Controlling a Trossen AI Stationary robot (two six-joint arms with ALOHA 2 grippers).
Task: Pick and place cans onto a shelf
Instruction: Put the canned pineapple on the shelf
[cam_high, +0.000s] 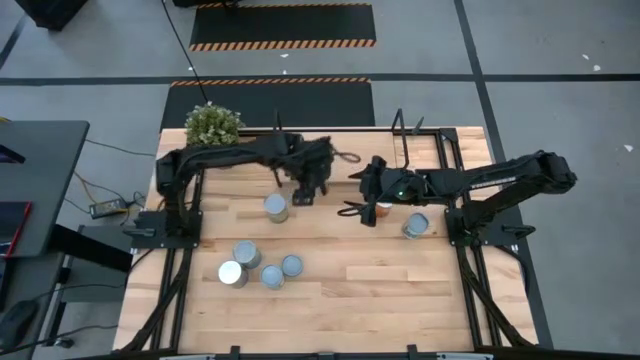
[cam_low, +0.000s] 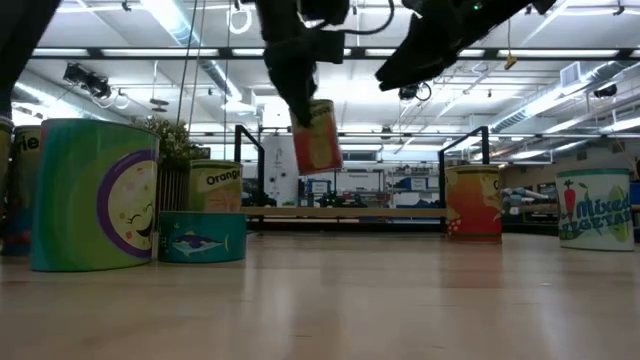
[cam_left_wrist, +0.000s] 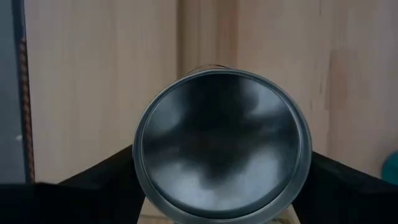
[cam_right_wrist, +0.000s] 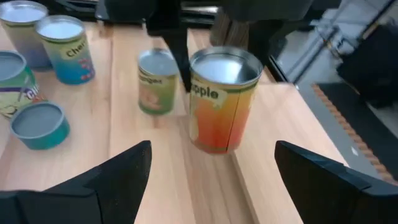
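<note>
Left gripper (cam_high: 310, 190) clamped on red-labelled cylindrical tin (cam_low: 316, 137), held tilted above the table near the light wooden shelf (cam_low: 345, 212). Right gripper (cam_high: 358, 207) fingers spread wide, empty, facing an orange-and-green labelled can (cam_right_wrist: 222, 107) standing upright on the tabletop.

Held can (cam_low: 316, 137): red-orange label. Front can (cam_low: 96, 195): teal-green, purple-and-white moon face; low tin (cam_low: 202, 237) beside it blue with a fish. Table (cam_high: 400, 280): pale wood planks.
</note>
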